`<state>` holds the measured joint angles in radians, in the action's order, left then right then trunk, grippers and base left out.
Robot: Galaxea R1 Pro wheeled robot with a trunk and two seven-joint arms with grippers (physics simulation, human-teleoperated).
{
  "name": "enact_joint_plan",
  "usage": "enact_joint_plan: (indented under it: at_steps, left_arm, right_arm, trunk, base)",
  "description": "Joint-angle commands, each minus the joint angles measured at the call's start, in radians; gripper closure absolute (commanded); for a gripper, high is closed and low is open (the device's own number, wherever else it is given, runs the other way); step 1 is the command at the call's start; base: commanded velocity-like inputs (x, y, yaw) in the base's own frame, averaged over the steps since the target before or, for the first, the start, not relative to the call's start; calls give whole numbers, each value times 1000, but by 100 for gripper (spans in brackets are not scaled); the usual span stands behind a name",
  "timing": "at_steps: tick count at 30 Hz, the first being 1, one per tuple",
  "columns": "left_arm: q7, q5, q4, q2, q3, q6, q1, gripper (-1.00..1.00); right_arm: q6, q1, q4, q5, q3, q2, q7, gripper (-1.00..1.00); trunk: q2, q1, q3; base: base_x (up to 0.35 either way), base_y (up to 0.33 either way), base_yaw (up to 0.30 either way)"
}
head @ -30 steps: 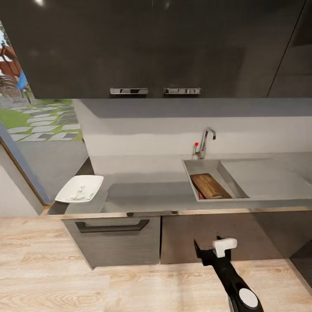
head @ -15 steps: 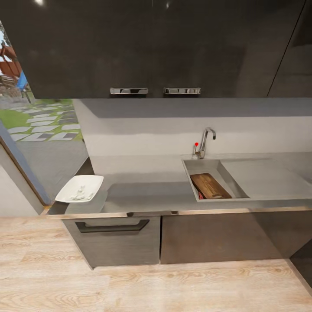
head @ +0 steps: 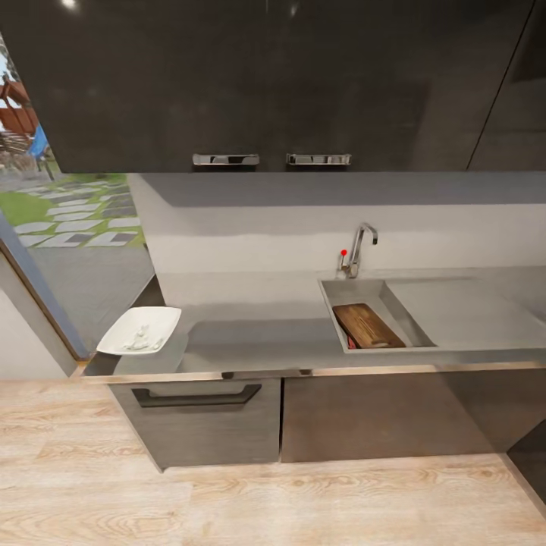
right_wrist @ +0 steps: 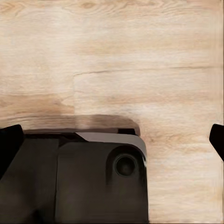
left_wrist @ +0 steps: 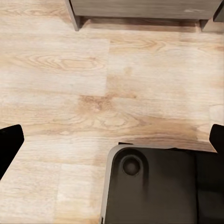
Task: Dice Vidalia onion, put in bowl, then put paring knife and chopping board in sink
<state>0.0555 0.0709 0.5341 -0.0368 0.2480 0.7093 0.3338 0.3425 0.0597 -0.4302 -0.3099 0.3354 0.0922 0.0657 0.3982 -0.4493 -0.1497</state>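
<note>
The chopping board point(head: 368, 326) lies inside the sink point(head: 334, 290), leaning along its left side. A small reddish-brown sliver at the board's near left corner looks like the paring knife point(head: 350, 343) handle. At the far left end of the countertop point(head: 258, 334) stands the white bowl point(head: 121, 341) with small pale onion pieces point(head: 141, 334) in it. My left gripper point(left_wrist: 112, 140) is open over the wooden floor, its dark fingertips point(left_wrist: 9, 142) far apart. Its counterpart, the right gripper point(right_wrist: 112, 137), is likewise open above the floor, with one of its fingertips point(right_wrist: 9, 140) at the picture's edge.
A chrome tap point(head: 362, 246) with a red dot stands behind the sink, the drainboard point(head: 462, 311) to its right. Dark wall cabinets point(head: 273, 83) hang above, base cabinets with a drawer handle point(head: 197, 396) below. The robot's dark base point(left_wrist: 154, 186) sits on the pale wood floor point(head: 265, 500).
The right arm, which showed low in the head view one second ago, has dropped out of that view. The board, bowl and camera have not moved.
</note>
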Motion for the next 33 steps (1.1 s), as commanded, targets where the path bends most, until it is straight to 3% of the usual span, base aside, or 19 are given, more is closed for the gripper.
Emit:
enact_joint_plan:
  at_steps: [1, 5, 12, 19, 24, 30, 33]
  left_arm:
    - [6, 7, 2, -2, 8, 1, 0, -100]
    - [6, 7, 1, -2, 9, 1, 0, -100]
    - [6, 7, 1, -2, 10, 0, 1, -100]
    - [5, 8, -16, -2, 10, -2, 0, -100]
    - [5, 9, -19, -2, 10, -1, 0, -100]
    - [4, 9, -32, 0, 11, -2, 0, -100]
    - [5, 9, -78, 0, 11, -3, 0, -100]
  right_arm:
    - [2, 0, 2, -6, 30, 2, 6, -100]
    - [2, 0, 8, -7, 60, 2, 5, -100]
    - [3, 0, 58, -9, 62, -3, 5, -100]
    - [4, 0, 299, -11, 57, -81, 6, -100]
    - [2, 0, 384, -12, 56, -103, 5, -100]
    - [-2, 0, 395, -12, 59, -108, 1, -100]
    - [-3, 0, 380, -11, 64, -111, -26, -100]
  trunk:
    - [2, -1, 0]
    - [2, -1, 5]
    - [2, -1, 16]
    - [2, -1, 27]
    - [2, -1, 35]
    - [2, -1, 44]
    - [2, -1, 48]
  base:
    - [0, 0, 0]
    - [0, 0, 0]
    - [0, 0, 0]
    - [0, 0, 0]
    - [0, 0, 0]
    - [0, 0, 0]
    - [0, 0, 0]
